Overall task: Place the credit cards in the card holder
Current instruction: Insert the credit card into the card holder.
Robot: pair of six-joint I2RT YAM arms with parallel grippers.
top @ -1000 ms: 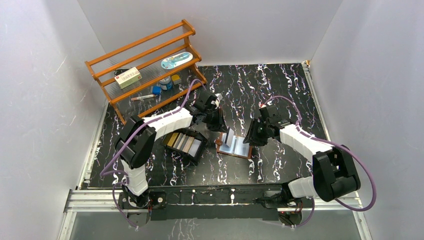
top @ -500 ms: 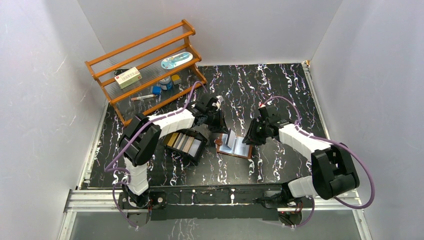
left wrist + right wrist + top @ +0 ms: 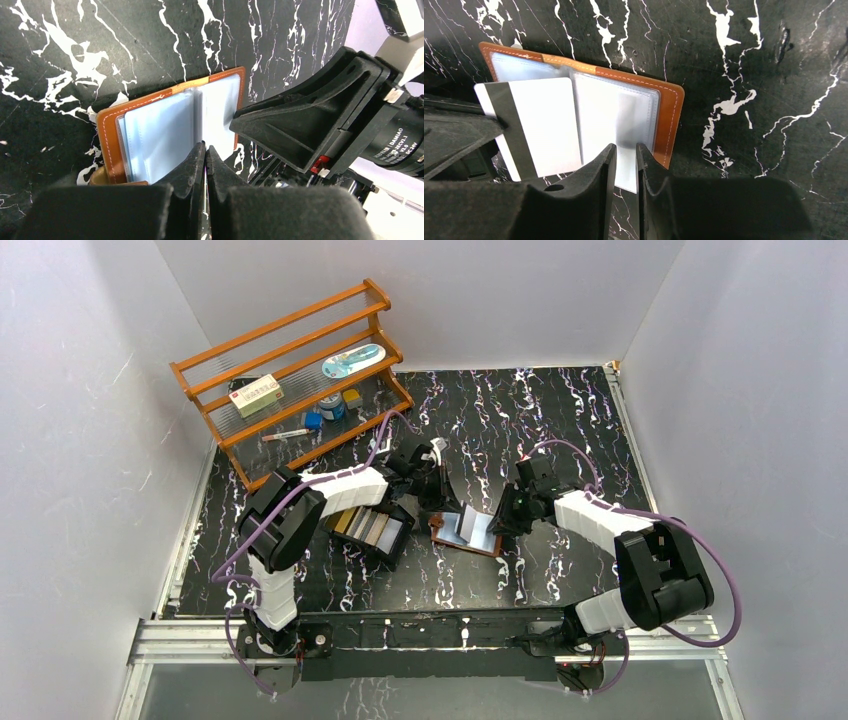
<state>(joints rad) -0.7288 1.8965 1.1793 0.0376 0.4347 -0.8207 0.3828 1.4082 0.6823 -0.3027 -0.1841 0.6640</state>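
Left pincer point(image 3: 205, 150): closed flat on a thin white plastic card with a black stripe point(image 3: 546, 125), gripped at the striped end (in its own wrist view the card shows only as a pale sliver between the pads).
Right pincer point(image 3: 625, 152): jaws a narrow gap apart, low over the holder's edge at 3 o'clock; a clear plastic leaf shows in the gap, and I cannot tell whether it is pinched.
Card holder: a brown leather folding card holder point(image 3: 670, 117) lies open, pockets up, in the middle of the black white-veined marble table point(image 3: 560, 410), between the two pincers.
White card's place: tilted over the holder's half on the left pincer's side, its free edge near the fold; whether it has entered a sleeve is unclear.
Other cards: a row of flat credit cards in gold, tan, grey and white point(image 3: 366, 527) sits in a shallow black rectangular tray point(image 3: 398, 544), just beside the holder at its 9 o'clock.
Arms: the left reaches in from 10 o'clock of the holder, the right from 3 o'clock.
Background: an orange-brown wooden slatted rack point(image 3: 290, 370) with small items stands at 11 o'clock, well apart.
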